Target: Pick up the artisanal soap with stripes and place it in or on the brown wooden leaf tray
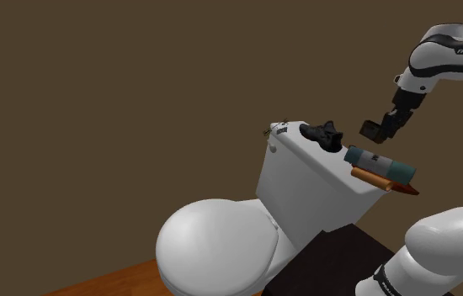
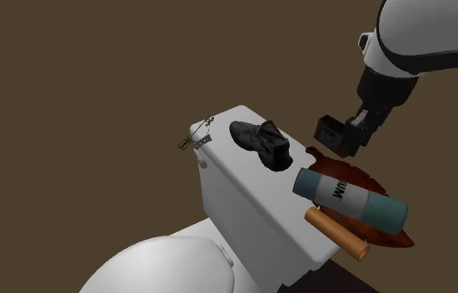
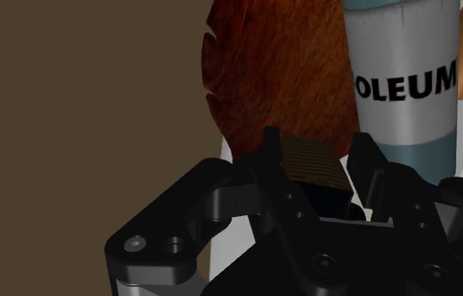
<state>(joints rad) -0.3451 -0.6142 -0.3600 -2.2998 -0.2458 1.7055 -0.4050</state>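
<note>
My gripper (image 1: 385, 124) is shut on a small dark block, the soap (image 1: 369, 129), whose brown top face is finely striped (image 3: 310, 160). Both black fingers clasp it from either side. It hangs in the air just above the back end of the reddish-brown leaf tray (image 2: 357, 175), apart from it. The tray (image 3: 280, 67) lies on the white toilet tank lid (image 2: 236, 171), at the end toward the second exterior view's right. In that view the gripper (image 2: 348, 133) holds the soap (image 2: 331, 131) tilted.
A teal and grey bottle (image 2: 350, 196) marked "OLEUM" lies across the tray, with an orange-brown cylinder (image 2: 337, 233) beside it at the lid's front edge. A black crumpled object (image 2: 262, 141) sits mid-lid. The closed toilet seat (image 1: 213, 248) is below; a brown wall stands behind.
</note>
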